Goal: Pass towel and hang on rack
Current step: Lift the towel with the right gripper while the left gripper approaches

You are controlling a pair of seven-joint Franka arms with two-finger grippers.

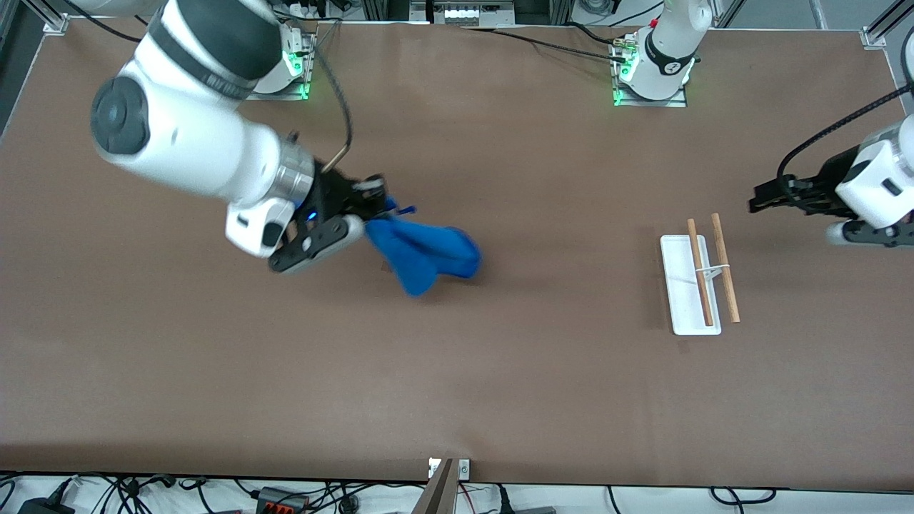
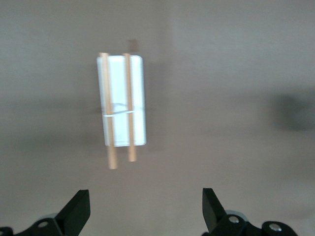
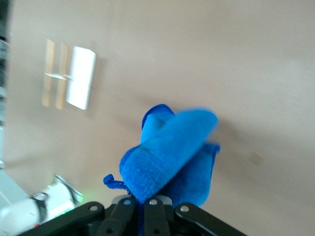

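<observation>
A blue towel (image 1: 428,253) hangs bunched from my right gripper (image 1: 368,216), which is shut on one of its edges above the table, toward the right arm's end. The right wrist view shows the fluffy towel (image 3: 172,152) pinched in the right gripper (image 3: 147,206). The rack (image 1: 689,285) stands toward the left arm's end: a white flat base with two thin wooden rods (image 1: 725,268) on a bracket, nothing on them. My left gripper (image 1: 761,198) hovers open and empty over bare table beside the rack. In the left wrist view the rack (image 2: 123,103) lies ahead of the left gripper (image 2: 145,206).
The brown table (image 1: 457,371) is bare between the towel and the rack. Both arm bases (image 1: 653,71) stand along the table's edge farthest from the front camera. The rack (image 3: 69,73) also shows small in the right wrist view.
</observation>
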